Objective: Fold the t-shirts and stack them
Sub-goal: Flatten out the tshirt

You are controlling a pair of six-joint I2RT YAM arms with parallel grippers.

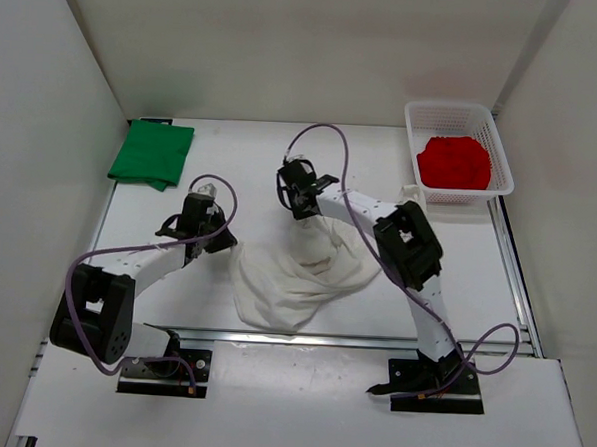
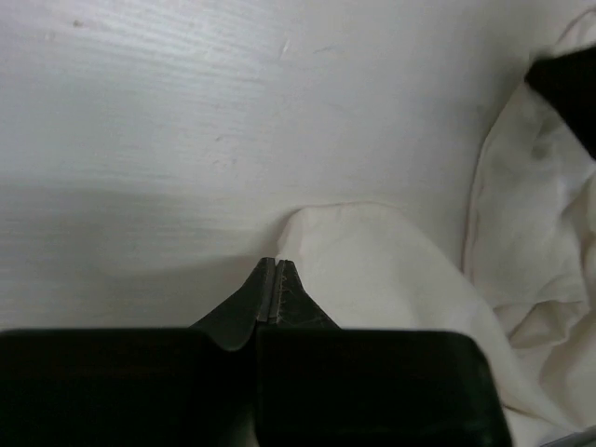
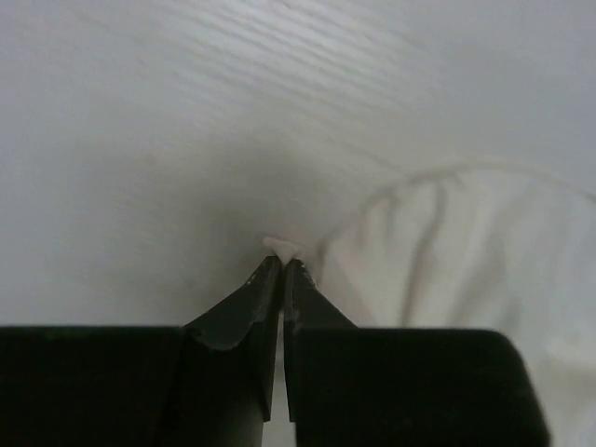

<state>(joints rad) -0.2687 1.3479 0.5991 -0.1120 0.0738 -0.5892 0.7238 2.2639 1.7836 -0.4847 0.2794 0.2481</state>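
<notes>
Right gripper (image 3: 282,264) pinched shut on white shirt (image 1: 296,278) edge; left gripper (image 2: 277,267) shut beside it, hold unclear to us. Shirt lies crumpled toward tabletop (image 1: 232,160) near edge. We judge it soft, light; take corners.

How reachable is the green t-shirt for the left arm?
Probably not yet: nothing blocks the green t-shirt, but the left tool looks shut on the white t-shirt and would drag it.

L tool (image 2: 277,265) tips pressed together — right at white t-shirt (image 2: 391,279) edge, on table (image 2: 186,140).
</notes>
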